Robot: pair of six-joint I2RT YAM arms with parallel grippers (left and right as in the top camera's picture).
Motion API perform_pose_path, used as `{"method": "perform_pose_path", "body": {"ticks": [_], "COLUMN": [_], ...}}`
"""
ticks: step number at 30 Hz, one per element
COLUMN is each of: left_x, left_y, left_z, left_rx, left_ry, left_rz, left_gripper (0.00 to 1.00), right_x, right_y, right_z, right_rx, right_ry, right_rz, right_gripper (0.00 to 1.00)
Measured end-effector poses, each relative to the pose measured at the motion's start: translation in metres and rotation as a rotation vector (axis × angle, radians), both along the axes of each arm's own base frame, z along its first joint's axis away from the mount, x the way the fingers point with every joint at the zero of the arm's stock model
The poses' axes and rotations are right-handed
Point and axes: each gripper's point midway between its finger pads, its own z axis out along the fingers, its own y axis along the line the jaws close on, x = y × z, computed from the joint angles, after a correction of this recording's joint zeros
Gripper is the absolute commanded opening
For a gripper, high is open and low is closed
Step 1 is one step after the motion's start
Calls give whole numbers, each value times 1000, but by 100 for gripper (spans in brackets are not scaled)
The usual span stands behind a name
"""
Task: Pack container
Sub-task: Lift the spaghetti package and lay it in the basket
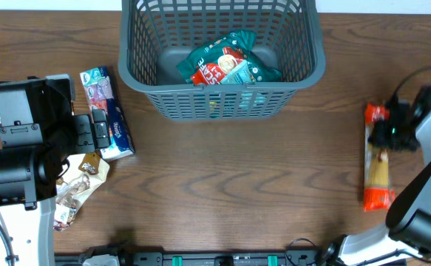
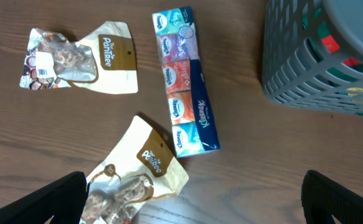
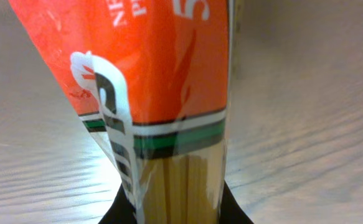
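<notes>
The dark grey lattice container (image 1: 304, 70) stands at the back centre of the table and holds green and red food packets (image 1: 226, 65). Its corner shows in the left wrist view (image 2: 293, 74). My right gripper (image 1: 387, 134) is shut on a spaghetti packet (image 1: 378, 177) with orange ends at the table's right side. In the right wrist view the packet (image 3: 169, 93) fills the space between the jaws (image 3: 175, 214). My left gripper (image 2: 193, 199) is open and empty above a brown snack pouch (image 2: 144, 171). It sits at the left in the overhead view (image 1: 89, 133).
A blue multi-pack of tissues (image 2: 184, 81) lies beside the left gripper; it also shows in the overhead view (image 1: 108, 111). A second brown snack pouch (image 2: 81, 59) lies further left.
</notes>
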Motion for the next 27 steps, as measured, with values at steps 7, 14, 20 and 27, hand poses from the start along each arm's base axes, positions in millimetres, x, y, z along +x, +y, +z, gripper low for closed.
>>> {"method": "perform_pose_path", "body": {"ticks": [7, 14, 20, 27], "left_x": [0, 0, 0, -3], "left_y": [0, 0, 0, 0], "left_z": [0, 0, 0, -2], "left_rx": [0, 0, 0, -2], "left_ry": [-1, 0, 1, 14], "left_rz": [0, 0, 0, 0], "left_gripper": [99, 99, 99, 99], "right_x": [90, 104, 89, 102], "right_y": [40, 172, 295, 367], "right_z": [207, 371, 408, 411], "right_rx": [-162, -215, -229, -287], "right_ry": [-437, -864, -1069, -1205], "right_rz": [148, 561, 1019, 1253], "right_gripper": [1, 1, 1, 1]}}
